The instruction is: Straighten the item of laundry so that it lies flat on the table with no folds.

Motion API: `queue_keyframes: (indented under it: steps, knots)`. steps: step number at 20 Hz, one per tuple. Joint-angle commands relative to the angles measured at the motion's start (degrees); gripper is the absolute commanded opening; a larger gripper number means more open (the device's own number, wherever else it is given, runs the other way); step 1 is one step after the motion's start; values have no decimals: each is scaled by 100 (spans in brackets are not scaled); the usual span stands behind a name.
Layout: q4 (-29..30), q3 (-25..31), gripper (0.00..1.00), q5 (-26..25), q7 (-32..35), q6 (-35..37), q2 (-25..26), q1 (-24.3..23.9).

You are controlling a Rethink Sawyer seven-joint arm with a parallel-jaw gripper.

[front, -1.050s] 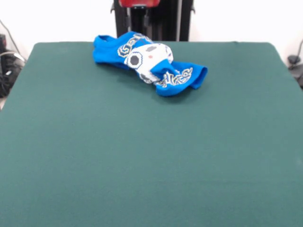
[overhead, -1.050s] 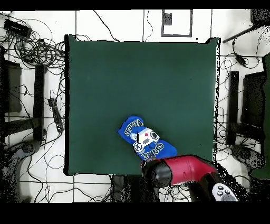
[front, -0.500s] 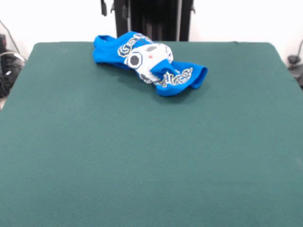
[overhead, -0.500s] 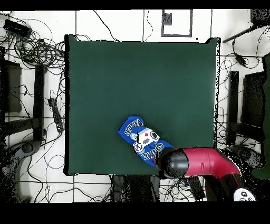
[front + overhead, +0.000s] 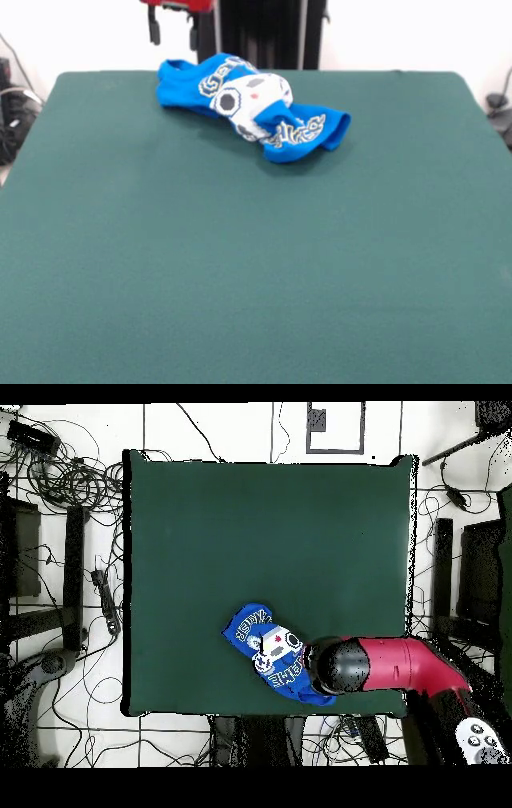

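Observation:
The item of laundry [image 5: 256,108] is a bright blue T-shirt with a white print, lying crumpled and folded over itself near the far edge of the green table [image 5: 240,264]. My gripper [image 5: 172,34] hangs at the top edge, above and behind the shirt's left end, open with nothing between its two dark fingers. In the overhead view the shirt [image 5: 268,649] lies near the table's [image 5: 270,534] bottom edge. The red arm [image 5: 400,669] reaches in from the right, and its black end covers the shirt's right tip and hides the gripper.
The black pedestal [image 5: 264,32] stands behind the table's far edge. Cables and dark stands [image 5: 70,484] lie on the floor around the table. A cable bundle [image 5: 12,112] sits beside the table's left side.
The arm has swung over the table edge to the shirt's end. The gripper has moved left at the top of the front view. The shirt has not moved.

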Motion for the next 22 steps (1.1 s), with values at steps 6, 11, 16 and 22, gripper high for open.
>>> queue_keyframes:
  steps: [6, 11, 16, 22]
  knots:
    - [-685, 500, 100, -603, -514, -847, 1427, 283]
    - [-641, 392, 100, -737, -213, -1270, 1724, 321]
    - [-633, 229, 100, -871, 46, -1642, 1980, 419]
    - [-520, -94, 100, -1027, 453, -2211, 2269, 582]
